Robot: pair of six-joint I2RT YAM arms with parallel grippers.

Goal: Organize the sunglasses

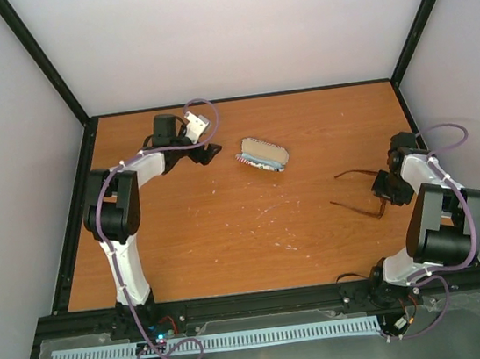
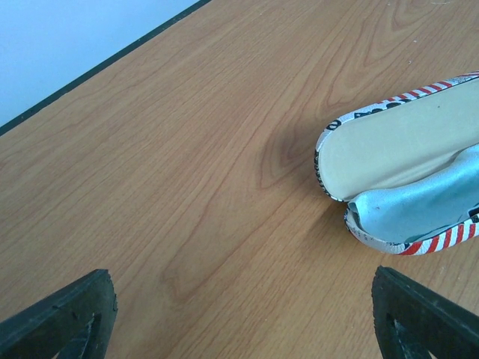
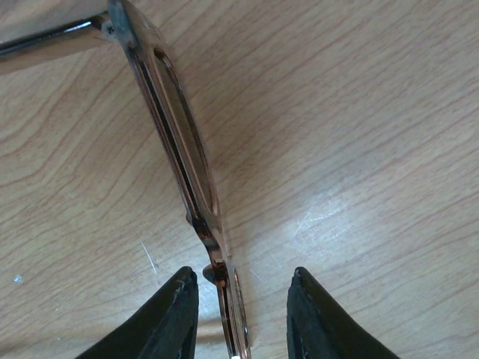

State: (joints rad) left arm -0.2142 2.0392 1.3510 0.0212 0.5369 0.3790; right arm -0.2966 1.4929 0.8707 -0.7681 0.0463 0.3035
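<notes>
The sunglasses (image 1: 358, 191), thin and brown-framed with their temple arms spread, lie on the wooden table at the right. In the right wrist view their front frame (image 3: 178, 142) runs down between my right gripper's fingers. My right gripper (image 3: 243, 310) is open around the bridge, with gaps on both sides; it also shows in the top view (image 1: 383, 187). The flag-patterned case (image 1: 262, 154) lies open at the table's middle back, with a light blue cloth (image 2: 423, 209) inside it. My left gripper (image 2: 243, 321) is open and empty, just left of the case (image 2: 397, 149); in the top view it (image 1: 210, 152) hovers near the back left.
The wooden table (image 1: 229, 234) is bounded by a black frame and pale walls at the back and sides. A black edge strip (image 2: 97, 67) runs along the table's far side in the left wrist view. Light scratches (image 3: 310, 221) mark the wood by the sunglasses.
</notes>
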